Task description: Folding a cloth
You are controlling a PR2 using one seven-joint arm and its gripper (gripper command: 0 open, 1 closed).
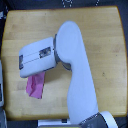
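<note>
A pink cloth (35, 87) lies on the wooden tabletop (100, 35) toward the exterior view's lower left. It looks bunched or partly doubled over, and its upper edge runs under my arm's wrist. My white arm (75, 75) comes in from the bottom and bends left, its grey-ended wrist housing (37, 56) sitting directly over the cloth's top. The fingers themselves are hidden beneath that housing, so their state does not show.
The table's edges run close to the frame on all sides, with dark floor beyond. A pale object (1, 85) sits at the left edge off the table.
</note>
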